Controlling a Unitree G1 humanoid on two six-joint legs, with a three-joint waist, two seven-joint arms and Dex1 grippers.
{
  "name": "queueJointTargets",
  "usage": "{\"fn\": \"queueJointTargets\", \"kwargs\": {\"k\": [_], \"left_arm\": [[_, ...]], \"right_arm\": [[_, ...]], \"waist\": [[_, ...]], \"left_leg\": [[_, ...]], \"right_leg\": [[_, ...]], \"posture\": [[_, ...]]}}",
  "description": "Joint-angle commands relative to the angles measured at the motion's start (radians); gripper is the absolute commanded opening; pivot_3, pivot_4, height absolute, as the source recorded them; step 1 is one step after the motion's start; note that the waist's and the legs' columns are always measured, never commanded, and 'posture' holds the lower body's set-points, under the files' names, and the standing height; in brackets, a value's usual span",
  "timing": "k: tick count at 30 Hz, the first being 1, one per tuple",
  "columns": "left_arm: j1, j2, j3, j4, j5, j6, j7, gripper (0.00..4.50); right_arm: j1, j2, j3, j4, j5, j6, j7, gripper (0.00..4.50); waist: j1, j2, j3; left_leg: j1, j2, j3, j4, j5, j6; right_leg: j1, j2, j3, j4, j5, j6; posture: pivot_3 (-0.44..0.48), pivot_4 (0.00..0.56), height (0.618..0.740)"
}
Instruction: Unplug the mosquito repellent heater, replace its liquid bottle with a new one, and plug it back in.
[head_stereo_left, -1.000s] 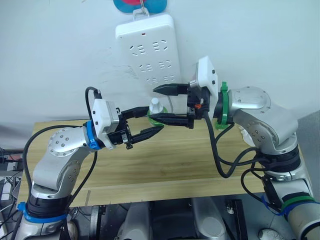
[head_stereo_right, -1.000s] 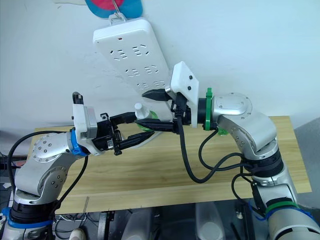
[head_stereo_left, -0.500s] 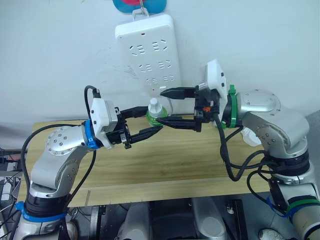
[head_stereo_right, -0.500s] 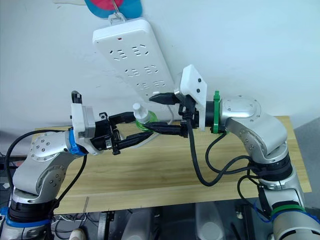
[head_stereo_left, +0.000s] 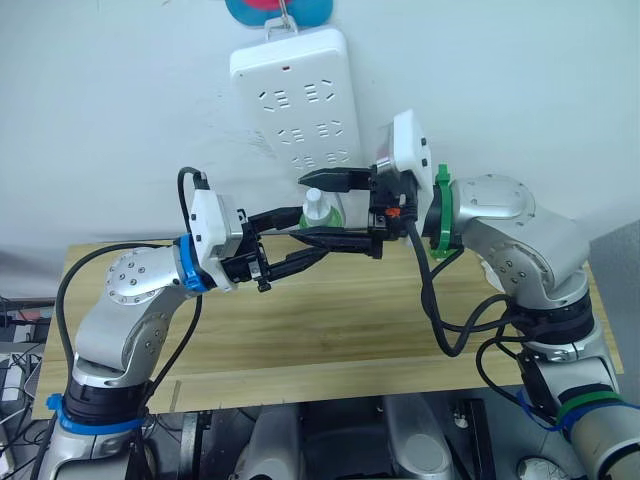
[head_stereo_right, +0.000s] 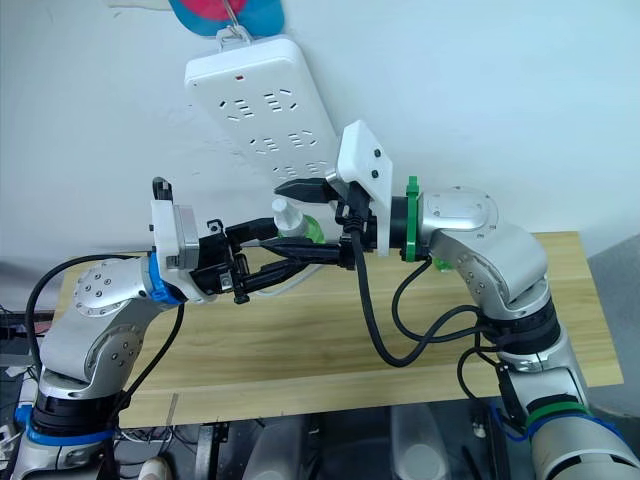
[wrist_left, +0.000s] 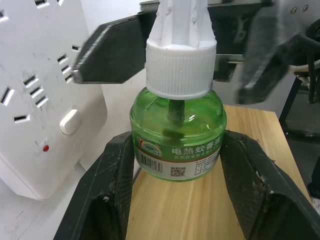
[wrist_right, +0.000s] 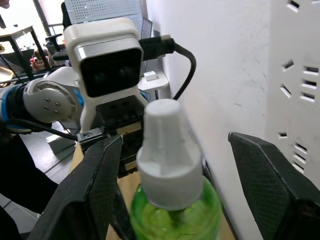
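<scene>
The green bottle (wrist_left: 178, 131) with its white cap (wrist_left: 180, 67) sits upright between my left claw's (head_stereo_left: 297, 238) fingers (wrist_left: 116, 185), clamped at the sides of its body. My right claw (head_stereo_left: 324, 206) is spread wide, one finger above the cap, one below, neither touching. The power strip (head_stereo_left: 299, 100) hangs on the wall just behind both claws, above the wooden table (head_stereo_left: 340, 320).

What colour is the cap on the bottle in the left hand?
White, on the green bottle; the cap shows best in the left wrist view.
</scene>
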Motion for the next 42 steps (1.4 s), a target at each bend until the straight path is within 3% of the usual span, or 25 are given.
{"fn": "queueJointTargets", "kwargs": {"k": [1,17,41,42], "left_arm": [[0.019,0.000,0.010,-0.060,-0.017,-0.012,-0.001,2.23],[0.059,0.038,0.055,-0.066,-0.043,-0.009,-0.012,2.23],[0.054,0.018,0.010,0.010,0.029,-0.095,-0.048,2.23],[0.054,0.017,0.010,0.012,0.029,-0.096,-0.048,2.23]], "right_arm": [[-0.021,0.007,0.002,-0.012,-0.015,-0.030,0.003,3.53],[0.010,-0.039,-0.025,-0.047,-0.004,-0.006,0.008,3.53],[-0.023,-0.075,-0.058,-0.083,0.116,0.076,0.027,3.53],[-0.024,-0.077,-0.057,-0.082,0.114,0.075,0.028,3.35]], "waist": [[0.000,0.000,0.000],[0.001,0.000,0.000],[0.000,0.000,0.000],[0.000,0.000,0.000]], "left_leg": [[0.000,0.000,0.000,0.000,0.000,0.000],[0.000,0.000,0.000,0.000,0.000,0.000],[0.000,0.000,0.000,0.000,0.000,0.000],[0.000,0.000,0.000,0.000,0.000,0.000]], "right_leg": [[0.000,0.000,0.000,0.000,0.000,0.000],[0.000,0.000,0.000,0.000,0.000,0.000],[0.000,0.000,0.000,0.000,0.000,0.000],[0.000,0.000,0.000,0.000,0.000,0.000]], "posture": [[-0.184,0.376,0.740],[-0.190,0.377,0.740],[-0.200,0.370,0.740],[-0.199,0.370,0.740]]}}
